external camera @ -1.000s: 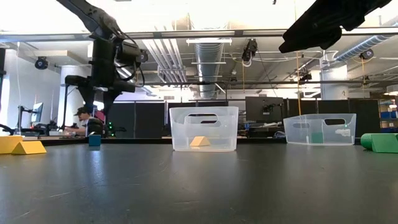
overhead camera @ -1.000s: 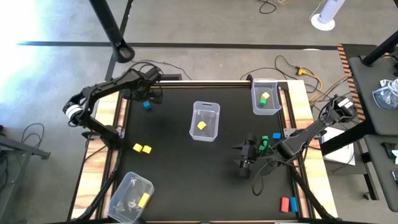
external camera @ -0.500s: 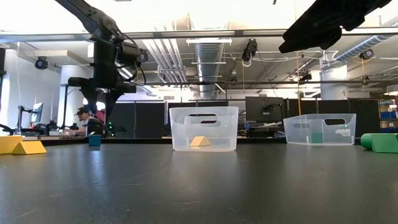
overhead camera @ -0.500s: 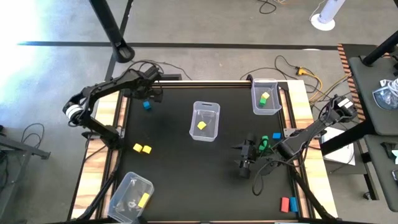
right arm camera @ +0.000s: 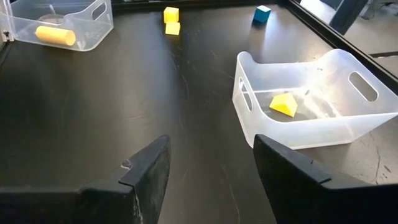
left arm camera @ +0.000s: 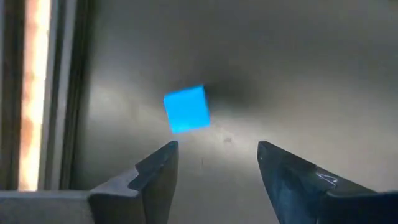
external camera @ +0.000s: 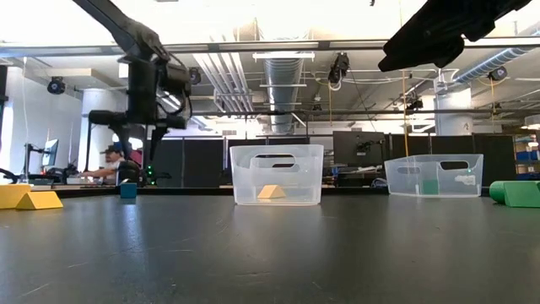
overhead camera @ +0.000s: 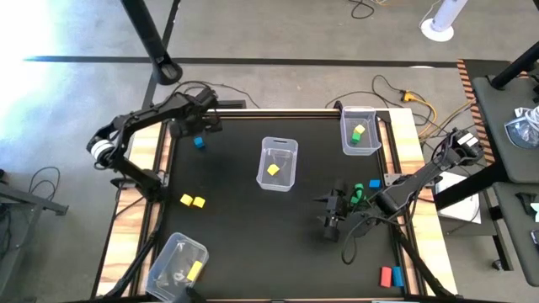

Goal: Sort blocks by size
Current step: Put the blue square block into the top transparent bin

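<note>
Change: the left gripper (overhead camera: pixel 199 128) had edged slightly along the table's far left part since the earlier frames; the blue cube and the right arm had not shifted.
Left gripper: it hung above the blue cube (left arm camera: pixel 186 109), fingers (left arm camera: pixel 155 171) spread apart, holding nothing; in the low view (external camera: pixel 139 127) it stood clear above the cube (external camera: pixel 128 190).
Blue cube: it sat on the black table (overhead camera: pixel 236 227) near the far left corner (overhead camera: pixel 200 142), apart from the bins.
Right gripper: it waited over the table's right part (overhead camera: pixel 331 212), fingers (right arm camera: pixel 146 171) spread and empty, facing the centre bin.
Centre bin: clear (overhead camera: pixel 278 163), it held one yellow block (overhead camera: pixel 272 170), a wedge in the right wrist view (right arm camera: pixel 284 104).
Far right bin: clear (overhead camera: pixel 359 130), it held a yellow block and a green block (overhead camera: pixel 359 132).
Near left bin: clear (overhead camera: pixel 177 265), it held a yellow bar (overhead camera: pixel 194 270).
Loose yellow blocks: two (overhead camera: pixel 193 201) lay side by side on the left part of the table.
Green blocks: they (overhead camera: pixel 359 192) lay just beside the right arm, with a small blue block (overhead camera: pixel 375 182) near.
Red and blue blocks: they (overhead camera: pixel 391 275) lay together at the near right corner.
Room: a person (external camera: pixel 110 160) sat beyond the table.
</note>
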Robot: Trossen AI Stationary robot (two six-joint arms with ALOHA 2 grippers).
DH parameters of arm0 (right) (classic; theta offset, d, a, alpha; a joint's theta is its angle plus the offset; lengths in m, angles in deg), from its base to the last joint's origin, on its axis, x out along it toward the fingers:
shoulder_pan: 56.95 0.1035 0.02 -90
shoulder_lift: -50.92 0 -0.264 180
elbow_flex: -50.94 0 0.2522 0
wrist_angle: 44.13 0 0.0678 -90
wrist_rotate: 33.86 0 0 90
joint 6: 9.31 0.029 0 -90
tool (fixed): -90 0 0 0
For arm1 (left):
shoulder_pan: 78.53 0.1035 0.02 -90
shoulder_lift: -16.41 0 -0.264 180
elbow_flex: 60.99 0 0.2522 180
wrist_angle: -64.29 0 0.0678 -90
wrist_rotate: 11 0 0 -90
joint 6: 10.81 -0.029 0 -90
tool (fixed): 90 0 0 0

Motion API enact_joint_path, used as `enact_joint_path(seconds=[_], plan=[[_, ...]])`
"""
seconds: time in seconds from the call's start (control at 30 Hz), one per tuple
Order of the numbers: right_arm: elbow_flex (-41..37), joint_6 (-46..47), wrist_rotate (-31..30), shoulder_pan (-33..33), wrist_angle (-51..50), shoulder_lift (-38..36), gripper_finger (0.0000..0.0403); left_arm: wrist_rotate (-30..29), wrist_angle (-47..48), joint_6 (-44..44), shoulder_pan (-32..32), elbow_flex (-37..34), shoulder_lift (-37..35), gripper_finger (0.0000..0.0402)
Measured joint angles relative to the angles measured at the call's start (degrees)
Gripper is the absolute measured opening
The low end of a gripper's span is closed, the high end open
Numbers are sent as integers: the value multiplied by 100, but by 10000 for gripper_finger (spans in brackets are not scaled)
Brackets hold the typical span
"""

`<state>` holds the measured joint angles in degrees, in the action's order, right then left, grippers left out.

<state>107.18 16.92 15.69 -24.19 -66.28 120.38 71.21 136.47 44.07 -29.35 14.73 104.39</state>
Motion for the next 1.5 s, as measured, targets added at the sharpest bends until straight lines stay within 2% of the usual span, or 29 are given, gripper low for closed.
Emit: enact_joint_path(seconds=[0.2,0.47,0.67,0.93,1.17,1.33,1.5], plan=[[0,12,17,0,-10,1,226,241,108,10,305,5,599,210],[0,-139,17,0,-29,1,221,127,747,-279,569,482,1142,238],[0,-178,42,0,-32,1,219,131,526,-67,572,713,1487,258],[-104,-130,57,0,-40,1,219,431,674,-119,665,758,2107,261],[-149,-73,56,0,-40,1,219,275,785,-296,753,910,2298,261],[-149,-58,55,0,-36,1,221,249,740,-294,761,1004,2343,239],[-149,-60,56,0,-32,1,219,248,741,-294,766,1015,2352,183]])
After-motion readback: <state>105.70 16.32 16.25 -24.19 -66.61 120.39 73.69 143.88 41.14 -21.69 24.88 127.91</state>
